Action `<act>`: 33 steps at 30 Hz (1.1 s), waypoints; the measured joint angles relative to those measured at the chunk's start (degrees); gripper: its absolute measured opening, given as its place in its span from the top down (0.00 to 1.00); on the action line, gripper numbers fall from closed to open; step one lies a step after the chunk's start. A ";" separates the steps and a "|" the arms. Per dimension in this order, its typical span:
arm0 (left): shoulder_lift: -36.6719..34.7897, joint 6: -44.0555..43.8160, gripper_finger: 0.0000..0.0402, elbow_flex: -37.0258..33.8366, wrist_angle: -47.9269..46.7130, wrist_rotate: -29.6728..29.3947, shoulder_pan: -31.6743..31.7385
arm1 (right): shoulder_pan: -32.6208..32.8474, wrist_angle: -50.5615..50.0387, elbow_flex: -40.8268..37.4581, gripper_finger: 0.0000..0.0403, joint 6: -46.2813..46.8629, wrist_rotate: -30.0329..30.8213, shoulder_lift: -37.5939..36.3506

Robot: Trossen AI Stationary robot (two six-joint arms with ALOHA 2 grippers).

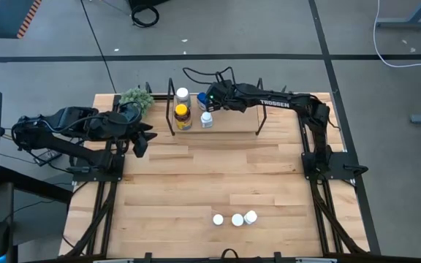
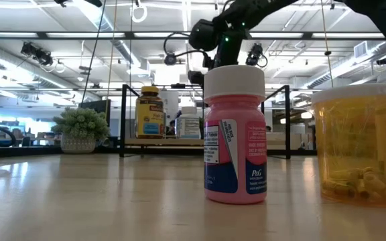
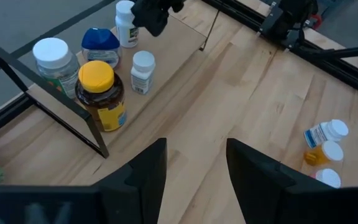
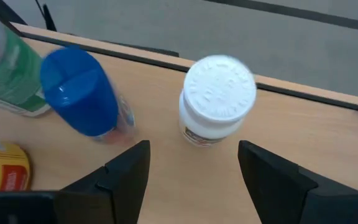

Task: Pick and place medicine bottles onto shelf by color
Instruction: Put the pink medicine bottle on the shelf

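Right tool [image 1: 212, 97] hangs over the shelf [image 1: 232, 124] in the high view, where five bottles stand and three [image 1: 234, 218] wait on the counter [image 1: 196, 183] well in front of the shelf.

Low view: a pink bottle [image 2: 235, 134] and a clear amber vial [image 2: 357, 144] loom, well short of the shelf.

Left wrist view: left tool [image 3: 196, 171] hovers apart-fingered, empty, near the shelf's end beside the yellow-capped bottle [image 3: 101, 93].

Right wrist view: fingers spread, nothing held, a white-capped bottle [image 4: 216, 99] standing on the shelf between them. Roughly five placed, three to go.
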 joint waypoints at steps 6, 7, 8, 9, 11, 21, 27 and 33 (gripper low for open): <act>0.00 -0.04 0.57 0.00 0.24 0.01 -0.01 | 1.84 -8.54 6.37 0.38 0.82 -0.89 -0.04; 0.00 -0.04 0.57 0.00 0.26 0.00 0.00 | 2.51 -10.08 7.51 0.38 0.49 -1.08 -0.06; 0.00 -0.02 0.57 0.00 0.33 0.00 0.00 | 3.23 -11.99 8.89 0.38 -0.10 -1.75 -0.06; 0.00 0.06 0.57 0.00 0.40 0.02 -0.02 | 4.01 -13.80 10.28 0.38 -1.41 -2.79 -0.06; 0.00 0.86 0.57 0.00 0.52 0.00 0.00 | 5.85 -16.06 13.26 0.38 -4.66 -5.71 -0.07; 0.00 9.50 0.57 0.00 1.24 -0.06 -0.01 | 21.33 -22.39 20.95 0.39 -12.06 -28.50 -0.11; 0.00 9.90 0.57 0.00 6.25 -0.05 -0.02 | 33.14 -12.69 20.20 0.40 -15.40 -26.41 -0.06; 0.00 9.87 0.57 -0.02 6.09 1.04 0.00 | 42.61 -7.93 19.86 0.40 -27.00 -18.46 0.29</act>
